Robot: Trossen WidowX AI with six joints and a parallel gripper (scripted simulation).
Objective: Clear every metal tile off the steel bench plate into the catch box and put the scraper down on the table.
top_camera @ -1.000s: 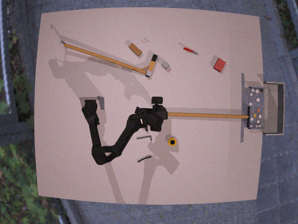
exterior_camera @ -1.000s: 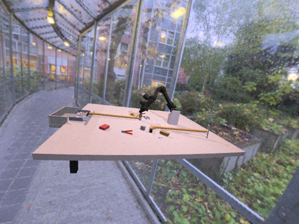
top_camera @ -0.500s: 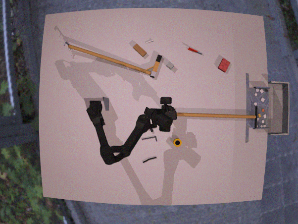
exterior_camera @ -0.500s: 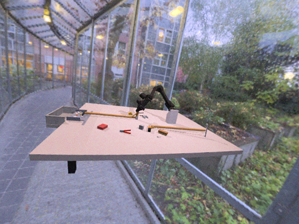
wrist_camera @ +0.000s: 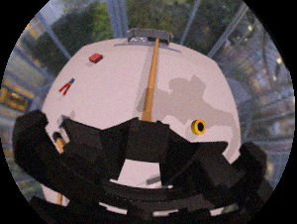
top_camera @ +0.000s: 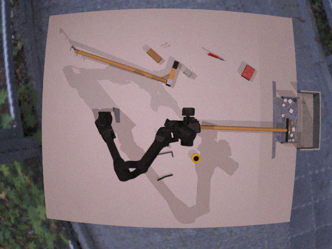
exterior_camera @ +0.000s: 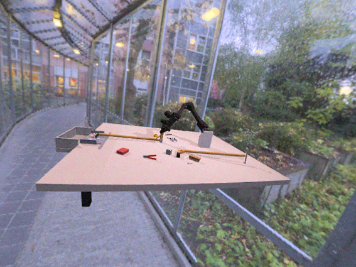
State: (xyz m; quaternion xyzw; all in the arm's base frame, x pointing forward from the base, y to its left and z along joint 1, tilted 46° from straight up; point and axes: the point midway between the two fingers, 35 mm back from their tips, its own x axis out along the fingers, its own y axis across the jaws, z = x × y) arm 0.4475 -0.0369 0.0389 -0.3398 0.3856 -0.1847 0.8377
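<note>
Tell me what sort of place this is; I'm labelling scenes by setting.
Probably a glass-walled walkway beside a garden: framed panes, curved paving and leafy shrubs surround the table.

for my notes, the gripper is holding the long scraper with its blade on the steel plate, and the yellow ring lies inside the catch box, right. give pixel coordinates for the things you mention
The yellow ring (top_camera: 192,158) (exterior_camera: 155,136) (wrist_camera: 194,127) isn't inside the catch box (top_camera: 319,121) (exterior_camera: 65,144); the top view shows it on the table. The rest stands.
</note>
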